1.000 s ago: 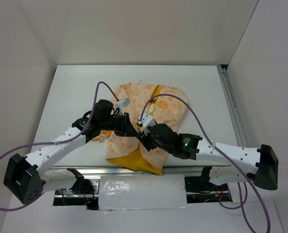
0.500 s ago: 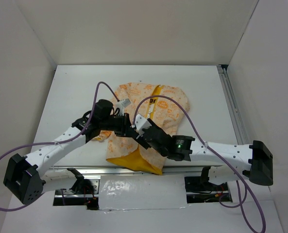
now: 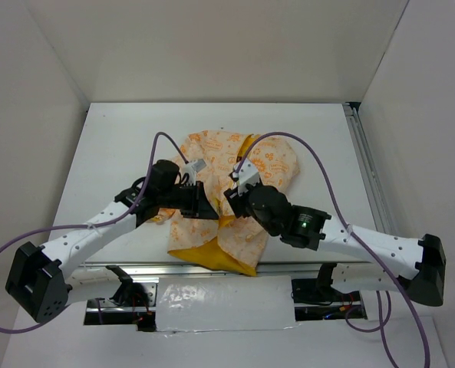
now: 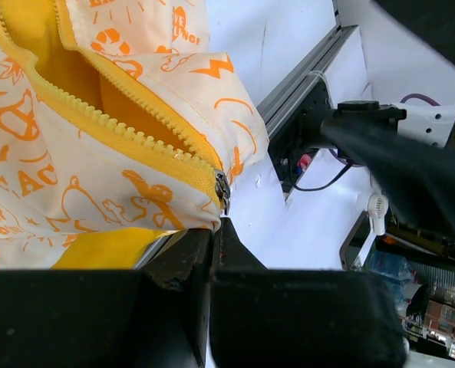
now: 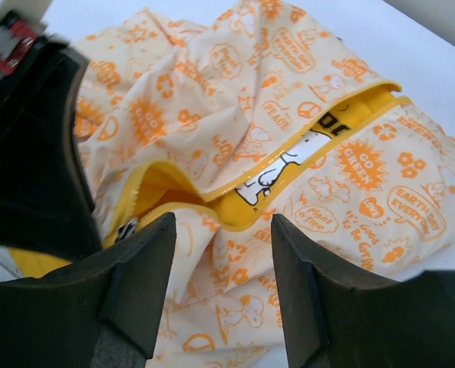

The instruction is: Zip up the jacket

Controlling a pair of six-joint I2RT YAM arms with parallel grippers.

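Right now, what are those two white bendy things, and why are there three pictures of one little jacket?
Those are robot arms, a left arm and a right arm. Each ends in a gripper, a sort of two-finger hand. The big picture looks down from a camera above the white table. The other two come from small cameras on the wrists, so you see each arm's own black fingers up close. On the table lies a jacket, cream with orange cartoons and yellow inside. Its zipper is mostly open, with the slider at the bottom. The left gripper is shut and seems to pinch the jacket's bottom edge beside the slider. The right gripper is open above the jacket and holds nothing.
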